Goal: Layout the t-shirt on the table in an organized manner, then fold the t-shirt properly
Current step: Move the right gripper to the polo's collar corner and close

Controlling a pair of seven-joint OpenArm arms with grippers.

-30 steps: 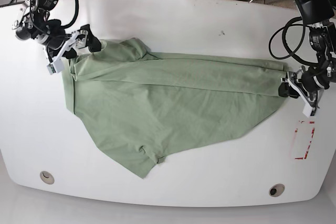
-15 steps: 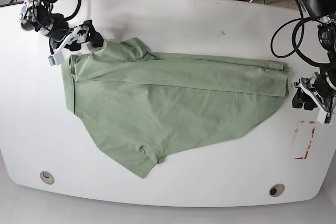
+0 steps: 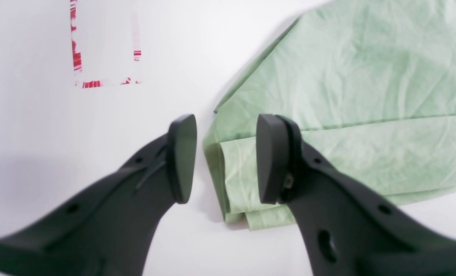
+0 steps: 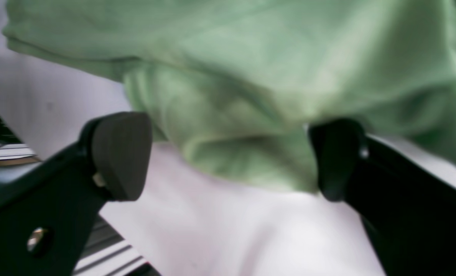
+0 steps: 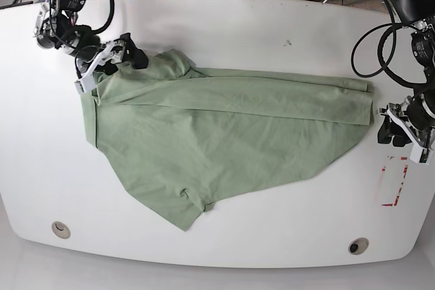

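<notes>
T-shirt (image 5: 224, 134) lies mostly flat across the middle of the table (image 5: 224, 25), folded strip along the far edge, 1 sleeve pointing at the near edge. Left gripper (image 5: 401, 132) sits just beside the shirt's folded corner, jaws partly apart, holding nothing. Right gripper (image 5: 109, 59) is at the opposite end, jaws wide, bunched fabric between them, not clamped. Red tape (image 5: 393, 181) near left gripper.

Base view looks straight down on the table (image 5: 224, 22); both wrist views sit close above the t-shirt (image 5: 217, 134) edges.
</notes>
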